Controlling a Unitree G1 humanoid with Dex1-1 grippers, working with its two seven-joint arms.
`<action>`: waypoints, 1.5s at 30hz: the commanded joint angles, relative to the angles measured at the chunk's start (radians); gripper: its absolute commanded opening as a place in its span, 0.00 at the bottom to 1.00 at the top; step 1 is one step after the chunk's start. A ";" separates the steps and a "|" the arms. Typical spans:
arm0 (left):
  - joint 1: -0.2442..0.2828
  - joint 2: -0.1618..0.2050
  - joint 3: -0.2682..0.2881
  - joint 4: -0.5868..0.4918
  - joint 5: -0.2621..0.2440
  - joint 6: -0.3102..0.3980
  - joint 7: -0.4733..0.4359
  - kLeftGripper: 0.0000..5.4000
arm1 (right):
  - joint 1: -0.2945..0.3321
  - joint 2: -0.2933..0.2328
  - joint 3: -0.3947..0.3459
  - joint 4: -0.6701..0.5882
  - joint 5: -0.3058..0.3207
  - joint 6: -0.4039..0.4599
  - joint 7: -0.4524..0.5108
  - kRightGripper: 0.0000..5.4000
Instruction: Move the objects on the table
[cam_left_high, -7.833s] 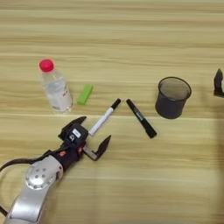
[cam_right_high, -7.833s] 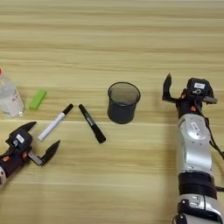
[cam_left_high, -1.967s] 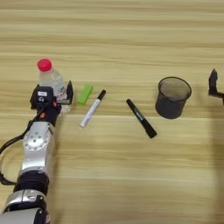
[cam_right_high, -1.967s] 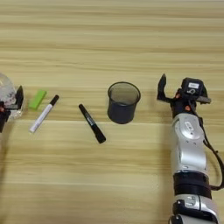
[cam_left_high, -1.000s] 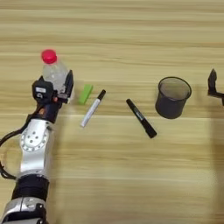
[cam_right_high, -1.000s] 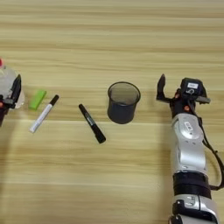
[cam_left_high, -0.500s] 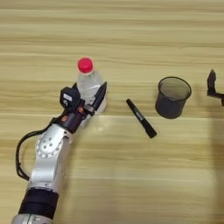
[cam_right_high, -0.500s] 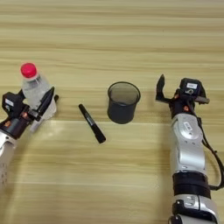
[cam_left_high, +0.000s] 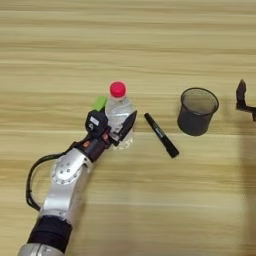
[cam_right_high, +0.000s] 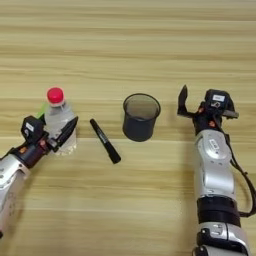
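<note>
Wooden table (cam_left_high: 150, 40), left gripper (cam_left_high: 114, 129) fingers clasping upright water bottle (cam_left_high: 119, 116)

Clear glossy plastic bottle (cam_left_high: 119, 116), black mesh cup (cam_left_high: 197, 111), grained wood table (cam_left_high: 150, 45).

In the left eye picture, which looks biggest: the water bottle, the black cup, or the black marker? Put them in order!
1. Water bottle, in the left gripper.
2. Black mesh cup. It looks nearly as big as the bottle, so those two are a close call.
3. Black marker, clearly the slimmest and smallest.
</note>
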 joint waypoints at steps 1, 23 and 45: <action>-0.038 -0.009 -0.013 0.030 0.013 -0.024 -0.018 0.58 | -0.007 0.008 0.003 0.000 -0.010 -0.002 -0.009 1.00; -0.092 -0.002 -0.020 0.227 0.101 -0.111 0.017 0.58 | -0.005 0.015 0.002 -0.011 -0.013 -0.001 -0.014 1.00; -0.099 -0.003 -0.017 0.249 0.125 -0.134 0.043 0.99 | -0.006 0.012 0.000 -0.004 -0.014 -0.005 -0.012 1.00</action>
